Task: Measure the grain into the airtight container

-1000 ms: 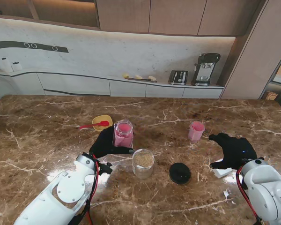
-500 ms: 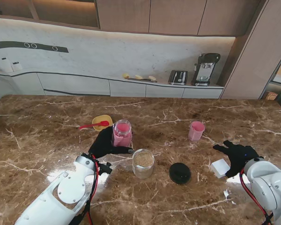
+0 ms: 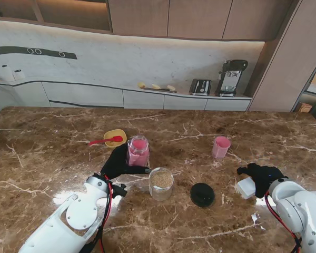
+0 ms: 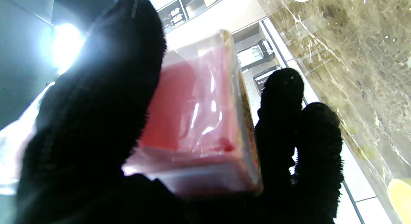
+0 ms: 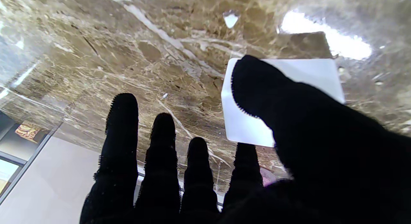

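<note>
Gripping the clear jar with pink contents (image 3: pixel 138 151), the black-gloved left hand (image 3: pixel 117 161) is seen near the middle of the brown marble table (image 3: pixel 42 153); in the left wrist view the jar (image 4: pixel 196 118) is pinched between thumb and fingers (image 4: pixel 282 98). A clear glass container holding tan grain (image 3: pixel 161 183) is placed just beside that jar, nearer to the table's front edge, and a round black lid (image 3: pixel 202 194) is laid flat to its right. A small pink cup (image 3: pixel 220 147) is set farther back, and a yellow bowl with a red spoon (image 3: pixel 114 138) lies behind the held jar. Toward the right edge, the black-gloved right hand (image 3: pixel 260 176) is spread, holding nothing, with its thumb over a flat white square block (image 5: pixel 247 127).
</note>
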Robot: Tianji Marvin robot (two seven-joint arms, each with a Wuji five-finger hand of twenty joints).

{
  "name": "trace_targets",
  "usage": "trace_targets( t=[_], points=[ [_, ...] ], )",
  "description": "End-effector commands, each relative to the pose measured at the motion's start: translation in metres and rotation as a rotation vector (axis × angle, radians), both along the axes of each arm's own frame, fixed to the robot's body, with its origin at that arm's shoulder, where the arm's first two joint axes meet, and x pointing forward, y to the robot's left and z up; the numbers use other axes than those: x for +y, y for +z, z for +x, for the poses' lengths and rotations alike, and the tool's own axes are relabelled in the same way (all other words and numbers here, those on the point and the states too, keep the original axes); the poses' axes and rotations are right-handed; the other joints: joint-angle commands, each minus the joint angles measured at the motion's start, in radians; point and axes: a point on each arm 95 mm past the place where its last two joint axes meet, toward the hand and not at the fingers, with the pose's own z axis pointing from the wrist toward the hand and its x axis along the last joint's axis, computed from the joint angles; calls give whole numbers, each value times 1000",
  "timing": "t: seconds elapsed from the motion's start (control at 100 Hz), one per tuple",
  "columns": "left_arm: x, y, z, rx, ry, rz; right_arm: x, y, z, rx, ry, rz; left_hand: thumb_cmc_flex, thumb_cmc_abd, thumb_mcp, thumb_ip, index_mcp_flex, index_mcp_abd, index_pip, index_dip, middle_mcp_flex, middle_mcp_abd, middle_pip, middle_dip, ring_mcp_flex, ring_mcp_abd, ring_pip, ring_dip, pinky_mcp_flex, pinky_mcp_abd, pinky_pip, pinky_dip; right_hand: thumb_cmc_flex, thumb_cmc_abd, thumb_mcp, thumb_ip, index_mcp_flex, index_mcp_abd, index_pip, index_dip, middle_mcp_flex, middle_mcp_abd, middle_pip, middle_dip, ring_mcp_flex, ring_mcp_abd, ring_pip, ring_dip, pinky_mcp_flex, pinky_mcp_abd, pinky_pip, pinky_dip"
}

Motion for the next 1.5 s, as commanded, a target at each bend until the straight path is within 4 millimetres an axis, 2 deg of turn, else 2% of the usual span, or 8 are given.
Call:
trace_targets(
  t=[0.0, 0.2, 0.38, 0.66, 0.89, 1.27, 1.4, 1.49],
  points=[
    [-3, -2, 0, 8, -2, 0, -3, -7, -1, 15, -3, 10, 169, 401, 365, -43, 195, -192, 184, 33, 87, -99, 77, 7, -1, -63, -25, -3, -11, -5, 0, 19, 36, -12, 32, -20, 41, -35, 24, 30, 44, -31, 48, 30, 53, -19, 27, 30, 28, 0, 50, -22],
    [-2, -1, 1, 13, -3, 5, -2, -16, 4, -78, 30, 76, 169, 404, 360, -42, 194, -195, 186, 32, 88, -100, 75, 9, -1, -63, -25, -3, -12, -6, -1, 21, -61, 9, -32, -38, 264, -89, 106, 51, 376, -84, 169, 113, 234, -35, 179, 129, 115, 2, 193, 12],
    [-1, -1, 1, 18, -5, 11, 1, -21, 6, -117, 50, 74, 169, 405, 356, -43, 195, -195, 187, 31, 88, -100, 74, 10, -2, -64, -25, -4, -12, -8, -1, 22, -241, 11, -75, -61, 322, 2, 181, 4, 519, -91, 217, 190, 331, -59, 336, 229, 126, -25, 333, 64],
    [0, 0, 1, 18, -6, 21, 9, -18, 3, -147, 102, 104, 169, 407, 351, -43, 195, -195, 187, 27, 90, -97, 72, 11, -2, -62, -25, -4, -13, -9, -2, 23, -293, -80, -35, -76, 210, 60, -15, -150, 315, -56, 9, 36, 181, -46, 113, 115, 4, 1, 183, 82],
    [-2, 0, 0, 19, -11, 19, 20, -15, 4, -157, 102, 177, 170, 406, 348, -42, 197, -192, 188, 24, 92, -94, 70, 12, -3, -59, -26, -5, -14, -8, -3, 24, -244, -105, -15, -80, 286, 53, 121, -74, 359, -56, 59, 42, 223, -33, 62, 76, 58, -10, 156, 69],
    [-3, 1, 0, 21, -14, 22, 22, -33, 10, -85, 95, 160, 171, 407, 346, -41, 195, -194, 189, 22, 92, -97, 69, 14, -3, -60, -25, -6, -14, -7, -3, 26, -110, -171, 30, -73, 369, 41, 339, 35, 470, -81, 239, 223, 365, -74, 322, 245, 181, -69, 287, 37],
    [-3, 1, 0, 21, -19, 27, 21, -40, 10, -93, 96, 185, 171, 406, 345, -40, 196, -196, 191, 22, 93, -97, 68, 15, -2, -61, -24, -6, -13, -8, -3, 26, -53, -167, 24, -63, 515, 17, 473, 47, 637, -92, 288, 251, 483, -83, 453, 291, 281, -89, 395, 34],
    [-3, 2, 0, 22, -22, 31, 21, -41, 9, -98, 96, 200, 170, 407, 345, -40, 195, -197, 191, 22, 92, -99, 68, 15, -2, -62, -24, -6, -13, -8, -3, 26, 7, -161, -25, -181, 585, 2, 558, -28, 744, -91, 272, 370, 551, -75, 498, 308, 331, -81, 459, 17]
  ],
)
